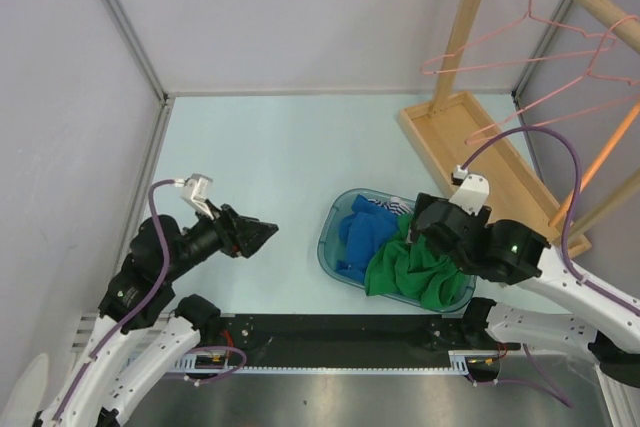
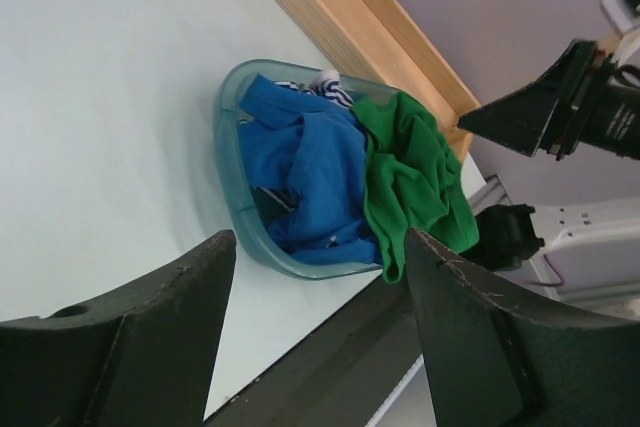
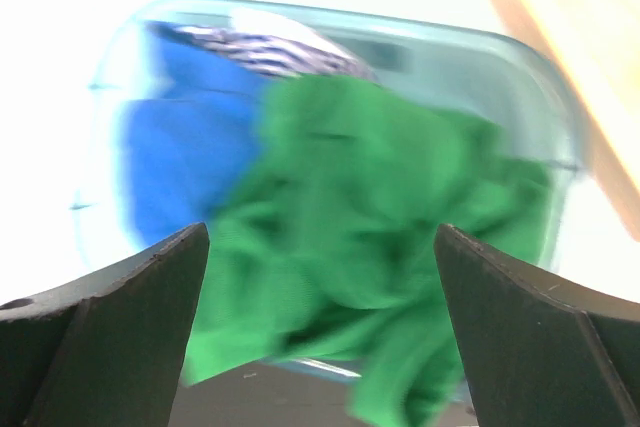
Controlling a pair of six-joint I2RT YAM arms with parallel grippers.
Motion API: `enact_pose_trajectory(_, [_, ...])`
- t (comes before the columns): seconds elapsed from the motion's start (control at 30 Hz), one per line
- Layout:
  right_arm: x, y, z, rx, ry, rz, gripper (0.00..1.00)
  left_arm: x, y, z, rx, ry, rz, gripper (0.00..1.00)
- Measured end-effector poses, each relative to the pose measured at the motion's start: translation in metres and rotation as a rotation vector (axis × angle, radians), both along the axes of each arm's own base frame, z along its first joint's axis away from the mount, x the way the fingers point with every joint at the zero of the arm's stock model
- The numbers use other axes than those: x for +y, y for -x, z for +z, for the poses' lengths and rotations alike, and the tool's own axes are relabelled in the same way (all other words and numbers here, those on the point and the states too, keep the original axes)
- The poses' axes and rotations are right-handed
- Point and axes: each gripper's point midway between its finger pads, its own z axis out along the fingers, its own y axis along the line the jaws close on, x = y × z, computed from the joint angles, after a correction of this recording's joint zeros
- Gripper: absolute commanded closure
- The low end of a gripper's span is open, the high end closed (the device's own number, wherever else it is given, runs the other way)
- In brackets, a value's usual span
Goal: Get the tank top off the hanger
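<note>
A green tank top (image 1: 410, 272) lies crumpled in the clear blue basket (image 1: 330, 242), draping over its near rim; it also shows in the left wrist view (image 2: 405, 182) and the right wrist view (image 3: 370, 217). Two pink wire hangers (image 1: 560, 22) hang bare on the wooden rail at the back right. My right gripper (image 1: 425, 227) is open and empty just above the green top (image 3: 320, 247). My left gripper (image 1: 262, 234) is open and empty, left of the basket (image 2: 320, 247), pointing toward it.
A blue garment (image 1: 362, 239) and a striped one (image 1: 385, 207) also lie in the basket. The wooden rack's base tray (image 1: 470, 147) and posts stand at the back right. Grey walls close in the left and back.
</note>
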Motion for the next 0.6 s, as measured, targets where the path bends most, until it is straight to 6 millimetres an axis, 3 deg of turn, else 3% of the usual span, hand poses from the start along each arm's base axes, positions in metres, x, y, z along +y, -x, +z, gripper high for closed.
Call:
enact_pose_trajectory(0.1, [0.029, -0.005, 0.028, -0.072, -0.055, 0.106, 0.0, -0.017, 0.001, -0.009, 0.034, 0.022, -0.085, 0.21])
enact_pose_trajectory(0.27, [0.084, -0.011, 0.049, -0.135, -0.077, 0.252, 0.0, -0.039, 0.006, -0.047, 0.165, 0.042, -0.193, 0.16])
enact_pose_trajectory(0.43, [0.135, -0.026, 0.037, -0.132, -0.037, 0.302, 0.0, -0.048, 0.016, -0.067, 0.235, 0.035, -0.253, 0.14])
enact_pose_trajectory(0.6, [0.162, -0.029, 0.026, -0.143, -0.087, 0.348, 0.0, -0.057, 0.024, -0.067, 0.226, 0.045, -0.304, 0.13])
